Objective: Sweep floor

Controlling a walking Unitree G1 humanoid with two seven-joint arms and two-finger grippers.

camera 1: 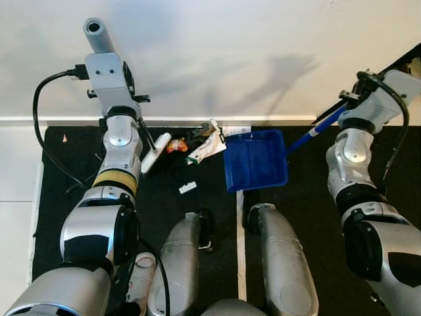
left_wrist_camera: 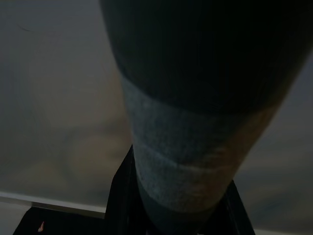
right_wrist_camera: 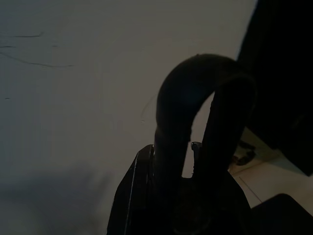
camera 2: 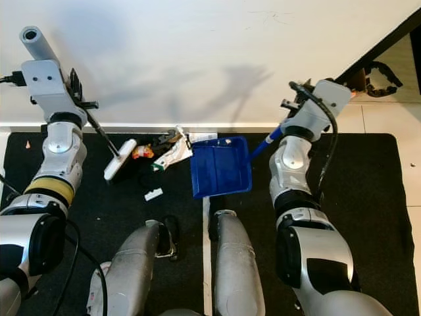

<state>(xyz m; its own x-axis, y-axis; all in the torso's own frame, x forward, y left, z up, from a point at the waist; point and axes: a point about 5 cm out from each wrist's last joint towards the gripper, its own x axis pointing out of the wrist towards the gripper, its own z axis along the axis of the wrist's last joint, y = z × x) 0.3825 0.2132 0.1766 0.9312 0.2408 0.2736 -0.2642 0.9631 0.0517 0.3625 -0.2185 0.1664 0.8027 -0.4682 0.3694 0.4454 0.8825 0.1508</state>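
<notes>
Black mat point(camera 1: 302, 197): underfoot, reaching the white wall point(camera 1: 217, 59).
Blue dustpan point(camera 1: 255, 159): flat on the mat, pan bare, handle running up to the right gripper point(camera 1: 358, 92); grip state cannot be told.
Litter pile point(camera 1: 197, 145): wrappers and scraps, just left of the dustpan mouth.
White brush head point(camera 1: 156, 153): touching the pile's left edge, its dark handle rising to the left gripper point(camera 1: 128, 89); fingers obscured.

A white wall point(camera 1: 217, 52) rises behind a dark mat point(camera 2: 368, 197) edged by pale floor tiles point(camera 2: 388, 118). A black cable-like loop point(camera 2: 381, 76), perhaps a cord, lies on the tiles beside the wall's dark edge.
</notes>
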